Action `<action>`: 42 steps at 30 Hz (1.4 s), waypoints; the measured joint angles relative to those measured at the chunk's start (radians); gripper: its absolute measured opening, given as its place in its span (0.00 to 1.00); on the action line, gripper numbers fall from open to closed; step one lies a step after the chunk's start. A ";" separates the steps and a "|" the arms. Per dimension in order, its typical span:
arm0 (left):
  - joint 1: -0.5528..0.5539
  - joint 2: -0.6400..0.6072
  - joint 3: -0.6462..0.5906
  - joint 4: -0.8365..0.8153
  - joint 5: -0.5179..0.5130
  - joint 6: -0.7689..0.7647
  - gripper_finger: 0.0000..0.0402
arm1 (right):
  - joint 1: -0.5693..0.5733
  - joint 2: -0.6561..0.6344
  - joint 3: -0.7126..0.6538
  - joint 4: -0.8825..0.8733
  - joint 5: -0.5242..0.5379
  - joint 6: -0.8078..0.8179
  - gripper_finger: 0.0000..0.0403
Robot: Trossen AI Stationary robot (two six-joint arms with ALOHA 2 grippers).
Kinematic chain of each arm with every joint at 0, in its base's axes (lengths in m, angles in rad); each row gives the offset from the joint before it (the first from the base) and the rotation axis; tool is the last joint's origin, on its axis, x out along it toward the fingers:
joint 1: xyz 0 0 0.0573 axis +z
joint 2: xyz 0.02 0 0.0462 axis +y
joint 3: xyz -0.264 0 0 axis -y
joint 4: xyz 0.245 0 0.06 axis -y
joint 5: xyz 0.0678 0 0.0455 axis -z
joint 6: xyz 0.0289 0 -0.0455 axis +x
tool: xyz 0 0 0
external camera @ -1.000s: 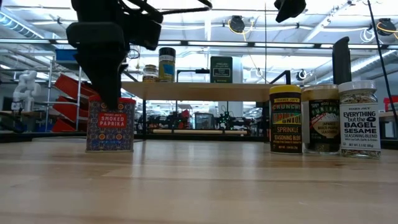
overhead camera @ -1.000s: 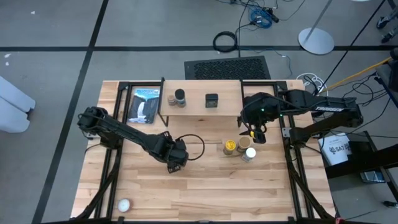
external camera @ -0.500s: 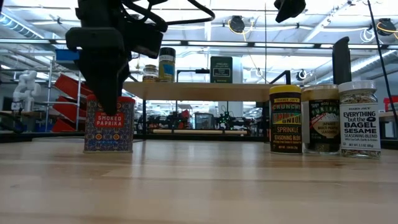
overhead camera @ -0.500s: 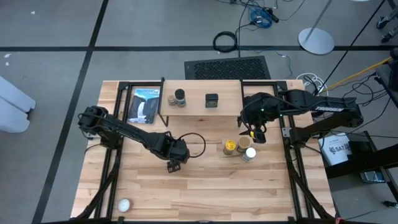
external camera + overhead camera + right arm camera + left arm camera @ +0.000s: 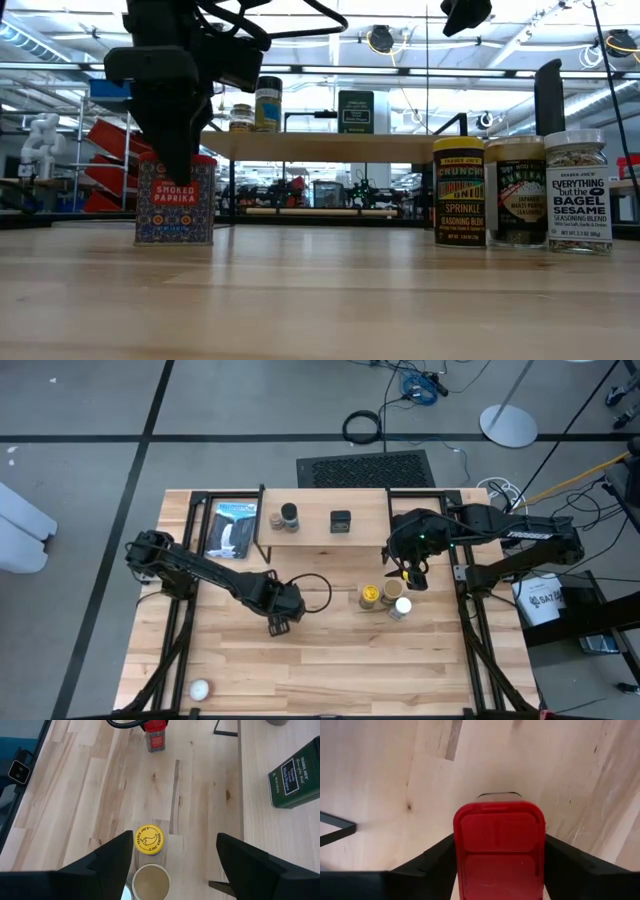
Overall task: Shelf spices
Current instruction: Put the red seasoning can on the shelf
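Note:
The red tin (image 5: pixel 175 200) stands upright on the table left of centre, with my left gripper (image 5: pixel 279 623) coming down over it and shut on it. Its red lid (image 5: pixel 499 845) fills the lower middle of the left wrist view. My right gripper (image 5: pixel 175 865) hangs open above three jars: yellow-lidded (image 5: pixel 149 840), tan-lidded (image 5: pixel 151 881) and white-lidded (image 5: pixel 400 609). The shelf (image 5: pixel 320 532) at the far side carries a dark-lidded jar (image 5: pixel 289 515) and the black square tin (image 5: pixel 340 521). My left gripper pinches the red tin at its top between the two fingers, one finger (image 5: pixel 432 865) on each of two opposite sides just below the lid's edge (image 5: pixel 457 845). The fingers come from above, pointing steeply down. The tin stands upright with its base on the table.
A flat blue-and-black package (image 5: pixel 236 528) lies left of the shelf. A small white ball (image 5: pixel 199 689) sits near the front left corner. A black cable loop (image 5: pixel 312 592) lies beside the left gripper. Bare wood spreads across the table's near half.
My left gripper has stayed over the red tin, rolled a little about its own axis, and its fingers have come in against the tin's sides. The tin has been nudged slightly toward the table's left and stays upright on the table.

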 joint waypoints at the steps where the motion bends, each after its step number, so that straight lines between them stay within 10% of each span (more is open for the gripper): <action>1: 0.000 0.000 0.000 0.000 0.002 0.001 0.60 | 0.000 0.000 0.000 0.000 0.000 0.000 0.68; 13: 0.000 -0.001 0.076 -0.098 0.074 0.108 0.59 | 0.000 0.000 0.000 0.000 -0.001 0.005 0.68; 32: 0.170 -0.005 0.752 -0.412 0.004 0.529 0.59 | 0.000 0.000 0.000 -0.012 -0.001 0.020 0.68; 42: 0.347 -0.005 0.902 -0.399 -0.006 0.755 0.59 | 0.000 0.000 0.000 -0.013 -0.001 0.023 0.68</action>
